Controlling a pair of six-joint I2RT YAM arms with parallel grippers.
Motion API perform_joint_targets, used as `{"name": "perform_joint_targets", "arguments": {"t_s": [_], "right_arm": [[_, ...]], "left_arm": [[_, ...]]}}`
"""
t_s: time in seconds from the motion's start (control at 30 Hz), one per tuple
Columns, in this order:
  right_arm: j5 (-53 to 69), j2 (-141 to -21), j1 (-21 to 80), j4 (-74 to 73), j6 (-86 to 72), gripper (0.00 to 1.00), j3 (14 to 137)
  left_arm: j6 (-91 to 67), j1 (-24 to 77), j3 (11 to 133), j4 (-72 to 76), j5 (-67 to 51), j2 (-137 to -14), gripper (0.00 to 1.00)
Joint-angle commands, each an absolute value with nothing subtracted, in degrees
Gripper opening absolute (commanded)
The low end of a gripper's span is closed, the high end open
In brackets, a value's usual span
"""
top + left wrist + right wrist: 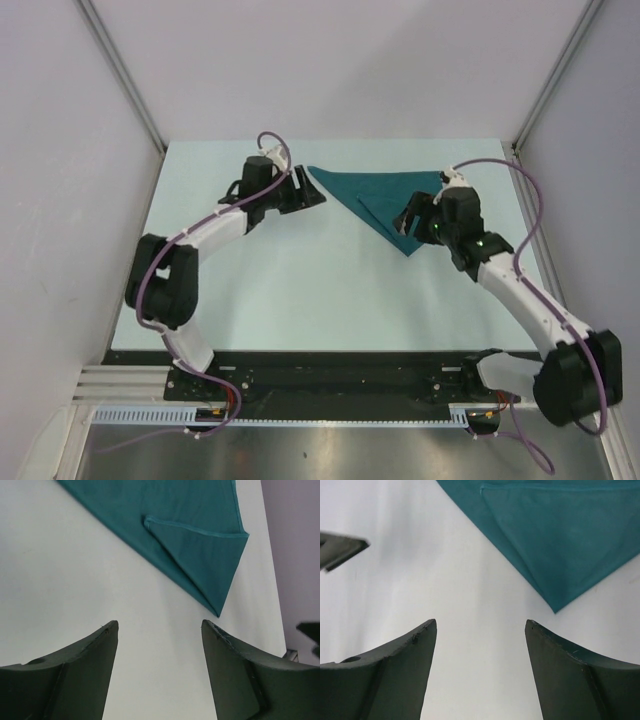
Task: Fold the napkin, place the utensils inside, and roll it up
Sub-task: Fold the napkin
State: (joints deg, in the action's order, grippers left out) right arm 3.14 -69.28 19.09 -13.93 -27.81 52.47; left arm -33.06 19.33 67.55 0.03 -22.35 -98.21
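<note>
Both jaws spread, empty: left gripper [303, 190], right gripper [410, 220]. Napkin [375, 195] lies between them, folded into a triangle on table [300, 290]. Looks light, limp; best pinched at a corner.

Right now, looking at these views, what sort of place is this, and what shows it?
Probably a robot lab test cell: left arm and right arm bolted to a rail at the table edge, plain panel walls around it, one folded teal napkin laid out.
</note>
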Motion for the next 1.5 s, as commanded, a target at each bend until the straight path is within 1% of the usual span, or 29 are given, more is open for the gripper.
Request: {"name": "perform_joint_targets", "arguments": {"t_s": [0.0, 0.13, 0.23, 0.4, 0.6, 0.9, 1.17, 1.2, 1.33, 1.47], "right_arm": [[5.1, -58.65, 17.93, -14.67, -28.3, 0.77, 48.87], [5.18, -53.54, 16.35, -18.88, -26.46, 0.78, 47.03], [6.24, -50.81, 14.86, -19.42, -26.19, 0.79, 45.62], [10.19, -50.18, 13.19, -17.32, -27.24, 0.79, 43.59], [12.13, -52.47, 12.92, -16.61, -26.81, 0.8, 43.68], [11.16, -50.72, 12.83, -18.37, -26.81, 0.8, 42.72], [11.51, -51.33, 12.66, -18.9, -26.89, 0.8, 43.68], [11.43, -51.33, 12.66, -19.24, -26.89, 0.8, 44.03], [10.64, -51.5, 12.57, -20.04, -26.72, 0.8, 44.73], [9.76, -51.33, 12.39, -20.83, -26.89, 0.8, 44.91]], "left_arm": [[-39.98, 20.04, 70.93, 10.62, -15.3, -105.09, 0.71], [-43.24, 20.04, 73.64, 14.06, -14.15, -110.9, 0.69], [-45.34, 19.6, 75.84, 16.34, -14.06, -114.94, 0.68], [-51.32, 18.63, 77.52, 22.06, -15.65, -119.0, 0.65], [-52.2, 17.93, 82.61, 21.45, -15.74, -124.35, 0.63], [-56.25, 16.0, 84.81, 23.12, -10.11, -129.72, 0.55], [-60.11, 14.68, 95.61, 20.13, -8.0, -137.97, 0.55], [-60.29, 14.59, 99.11, 19.34, -8.17, -139.29, 0.55], [-60.73, 14.59, 106.43, 14.6, -8.0, -144.22, 0.54], [-62.49, 14.5, 107.14, 14.5, -7.91, -145.63, 0.47]]}}
